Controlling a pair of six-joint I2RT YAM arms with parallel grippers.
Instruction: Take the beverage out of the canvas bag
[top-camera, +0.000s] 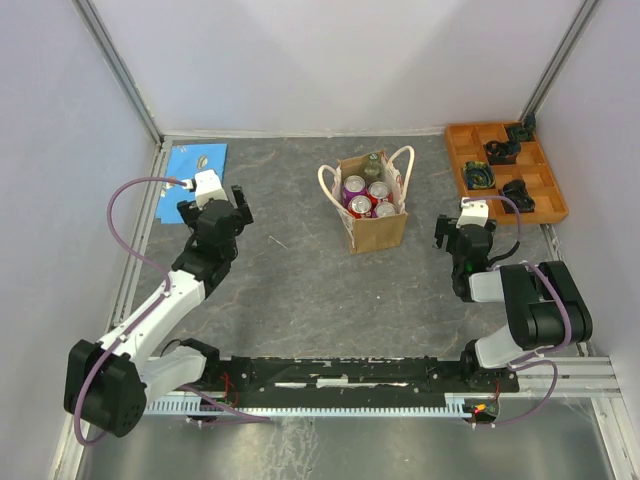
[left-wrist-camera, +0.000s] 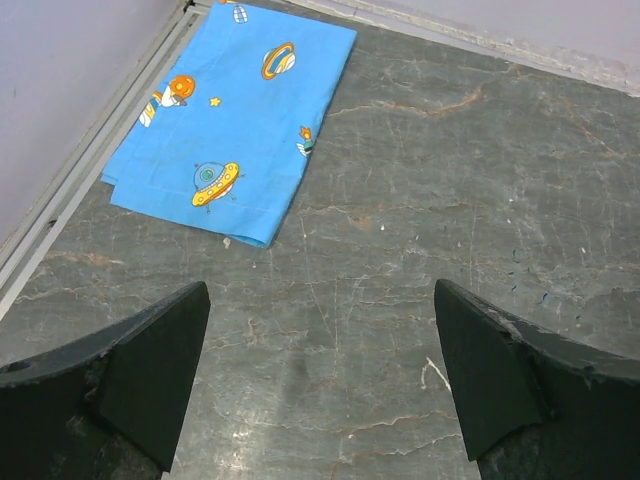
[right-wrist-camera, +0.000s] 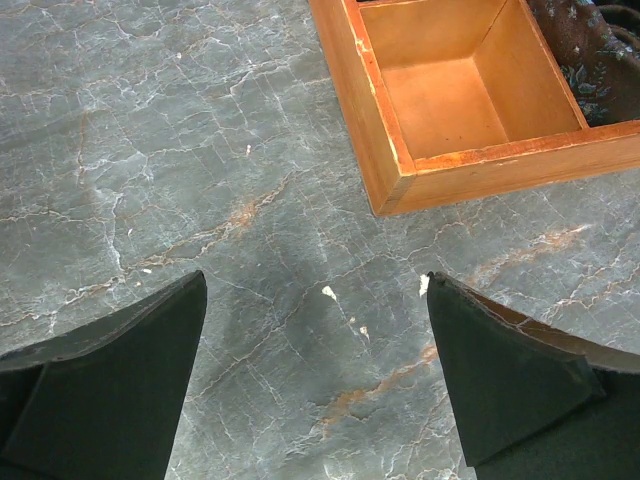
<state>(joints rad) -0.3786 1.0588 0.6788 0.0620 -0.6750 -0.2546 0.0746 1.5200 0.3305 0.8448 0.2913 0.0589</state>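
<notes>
The tan canvas bag (top-camera: 376, 226) with cream loop handles stands upright at the middle of the table. Several beverage cans (top-camera: 360, 205) sit in it, purple and red tops showing, with a dark green bottle at the back. My left gripper (top-camera: 215, 203) is open and empty, well left of the bag; in the left wrist view (left-wrist-camera: 320, 385) its jaws stand wide over bare table. My right gripper (top-camera: 461, 231) is open and empty, right of the bag; the right wrist view (right-wrist-camera: 318, 375) shows only table between its fingers.
A blue cartoon-print cloth (top-camera: 195, 160) lies at the back left, also in the left wrist view (left-wrist-camera: 235, 115). An orange compartment tray (top-camera: 543, 170) with dark parts stands at the back right; its corner shows in the right wrist view (right-wrist-camera: 385, 165). Walls enclose the table.
</notes>
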